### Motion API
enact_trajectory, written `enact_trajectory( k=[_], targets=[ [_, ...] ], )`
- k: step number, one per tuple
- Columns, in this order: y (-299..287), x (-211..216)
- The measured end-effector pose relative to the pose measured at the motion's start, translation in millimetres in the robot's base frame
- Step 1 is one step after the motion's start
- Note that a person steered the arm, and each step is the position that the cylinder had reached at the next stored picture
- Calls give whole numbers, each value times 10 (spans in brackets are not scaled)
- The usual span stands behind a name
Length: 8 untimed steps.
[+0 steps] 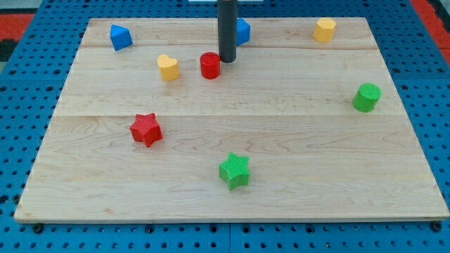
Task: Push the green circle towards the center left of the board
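Partly hidden behind the rod: a blue block (243, 31), shape unclear. Underneath, a pale wooden board (232, 133) on blue pegboard (14, 105). My tip (226, 60), no jaws to open, holding nothing, just beside the red cylinder (210, 65) at its right. Green circle (366, 97) well off to the tip's right and lower, near the board's right edge.

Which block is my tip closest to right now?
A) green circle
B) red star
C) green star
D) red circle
D: my tip sits just to the view's right of the red circle near the view's top, while the green circle stands far off by the view's right edge of the board, and both stars lie lower in the view.
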<state>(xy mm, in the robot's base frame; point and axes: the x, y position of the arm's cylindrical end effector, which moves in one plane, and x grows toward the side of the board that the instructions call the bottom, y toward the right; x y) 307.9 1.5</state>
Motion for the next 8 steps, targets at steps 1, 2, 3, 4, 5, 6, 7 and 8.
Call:
enact_trajectory(
  k=[1, 2, 3, 4, 5, 6, 7, 8],
  targets=[
    [68, 2],
    [850, 233],
    [1526, 259],
    [2018, 314],
    [2046, 674],
    [2226, 814],
    [2679, 605],
    [3151, 1149]
  ],
)
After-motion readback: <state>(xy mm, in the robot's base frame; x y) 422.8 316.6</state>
